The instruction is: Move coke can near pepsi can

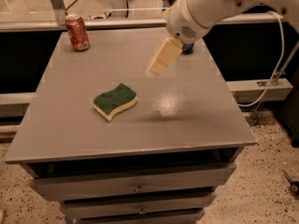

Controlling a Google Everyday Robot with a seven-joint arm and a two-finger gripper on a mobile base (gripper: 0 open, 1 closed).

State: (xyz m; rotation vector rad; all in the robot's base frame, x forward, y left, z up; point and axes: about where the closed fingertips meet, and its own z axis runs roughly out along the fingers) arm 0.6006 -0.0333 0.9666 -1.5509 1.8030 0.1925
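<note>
A: Gripper [156, 68]: where does it sit?
B: It hangs above the far-right part of the table [196, 125], off the surface, pale and tilted down toward the left at the end of the white arm [219, 3]. Spread or pressed together: cannot tell from this angle.
A: Coke can?
B: The coke can [77, 32] stands upright at the far-left corner of the tabletop. It is well apart from the gripper, to the gripper's left and further back.
A: Pepsi can?
B: Only 1 small blue patch of the pepsi can [188, 48] shows, just behind the wrist, near the far-right side. The rest is hidden. The 2 cans are well apart, toward opposite ends of the far edge.
A: Other items?
B: 1 sponge [115, 101], green top and yellow base, lies flat left of centre, nearer the camera than the gripper. Drawers [135, 188] sit under the tabletop.
</note>
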